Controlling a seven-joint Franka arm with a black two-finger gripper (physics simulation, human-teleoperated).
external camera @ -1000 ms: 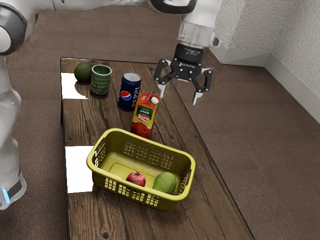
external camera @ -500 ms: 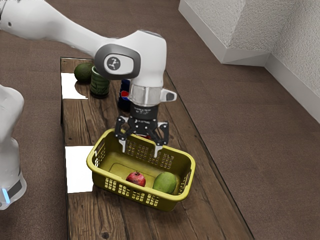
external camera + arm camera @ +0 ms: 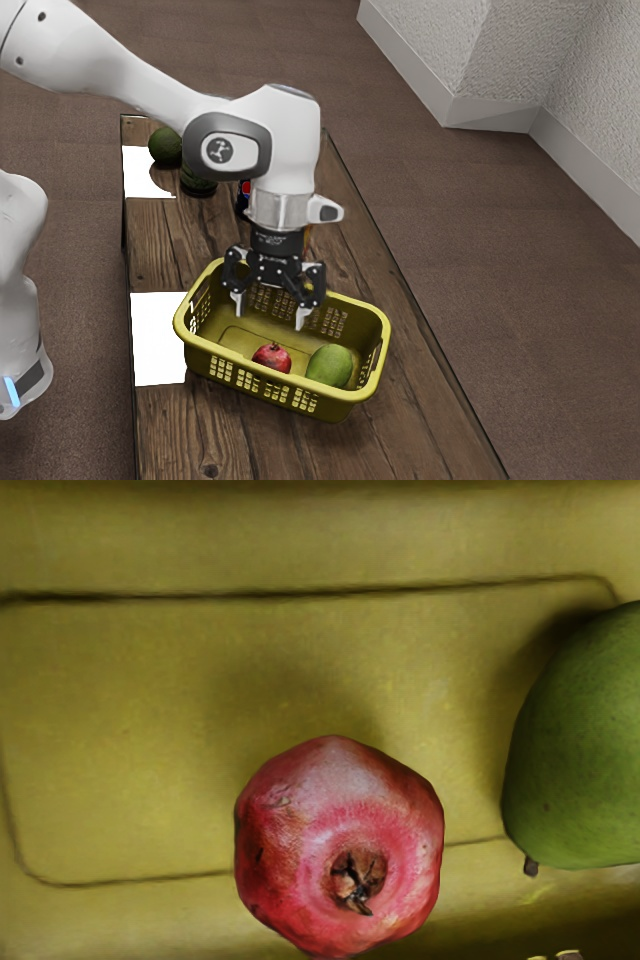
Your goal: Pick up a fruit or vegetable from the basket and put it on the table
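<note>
Plainly, mango's (image 3: 585, 760) stem (image 3: 531, 866) in wrist view.

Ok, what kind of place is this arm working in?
Probably a simulated plain room staged as a tabletop test: a wooden table on brown flooring, a bare textured wall with a pale baseboard, and fruit in a yellow basket.

Basket (image 3: 358, 400) yellow-green; pomegranate (image 3: 290, 830) mottled red-pink; mango (image 3: 585, 760) speckled green.
</note>
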